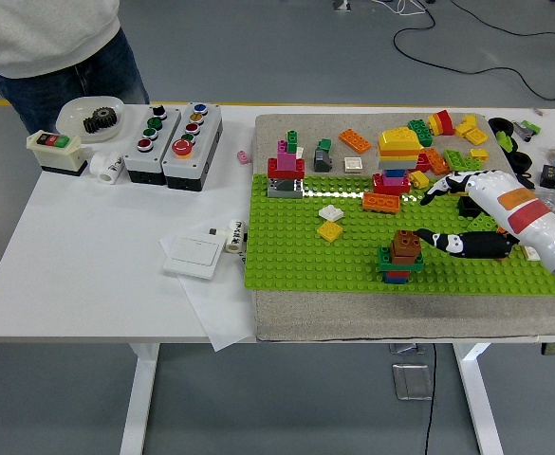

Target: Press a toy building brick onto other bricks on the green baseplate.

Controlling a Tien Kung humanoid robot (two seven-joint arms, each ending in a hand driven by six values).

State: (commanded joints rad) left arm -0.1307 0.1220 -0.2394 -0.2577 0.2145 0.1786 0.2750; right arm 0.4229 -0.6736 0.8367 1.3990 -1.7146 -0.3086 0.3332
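Observation:
The green baseplate [353, 248] lies on a grey mat. On it stand a brown-topped stack of green, blue and red bricks [402, 257], a tall yellow-topped stack [397, 161], a pink and red stack [286, 168], an orange brick [381, 202] and a yellow brick [330, 230]. My right hand [448, 213] hovers over the plate's right side, fingers spread, holding nothing; its thumb points at the brown-topped stack. The left arm is out of view.
Loose bricks [448, 128] lie on the mat behind the plate. Two button boxes [173, 136], a switch box [57, 152], a bowl with a gear [97, 116] and a white plate [194, 254] sit at left. A person [49, 43] stands at the far left.

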